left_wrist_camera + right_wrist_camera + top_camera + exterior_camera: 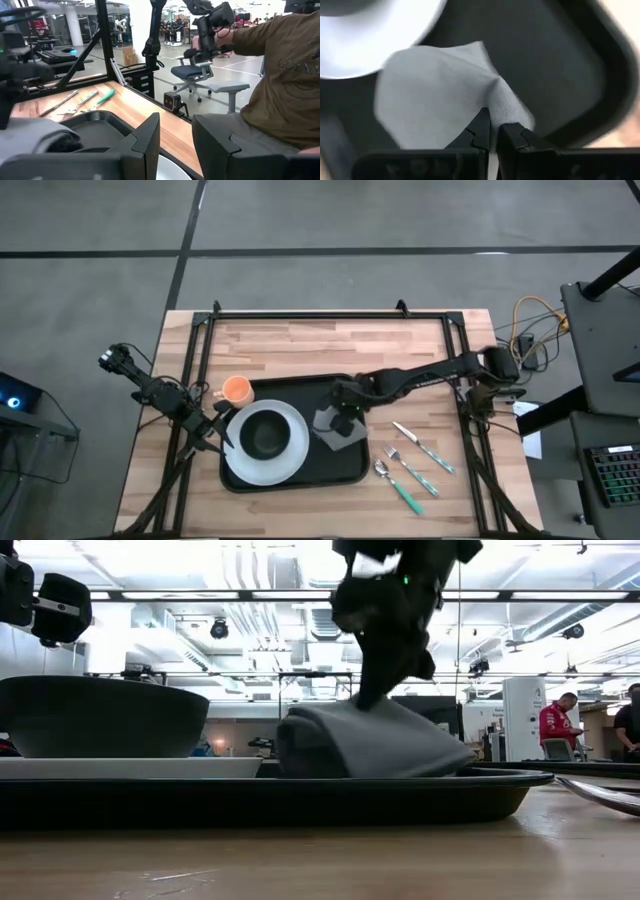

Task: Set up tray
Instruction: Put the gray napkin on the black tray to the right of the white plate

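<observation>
Tray (300, 475): black, rounded corners, at table centre, long axis left to right. Table (300, 345): pale wood, bearing all items.

Plate (290, 462): round, white, on left half of tray, carrying dark bowl (264, 436).

Napkin (338, 430): grey, folded, on right half of tray just right of plate; fold pinched and lifted into a peak, remainder resting on tray floor.

Right gripper (493, 134): directly above napkin, fingers clenched on the peaked fold; nearer arm for the napkin, with it lying straight beneath.

Left gripper (207, 427): just left of tray rim, beside plate, fingers parted and grasping nothing.

Cup (237, 390): orange, on tray at its far left corner.

Cutlery (410, 470): knife, fork, spoon on bare table right of tray.
</observation>
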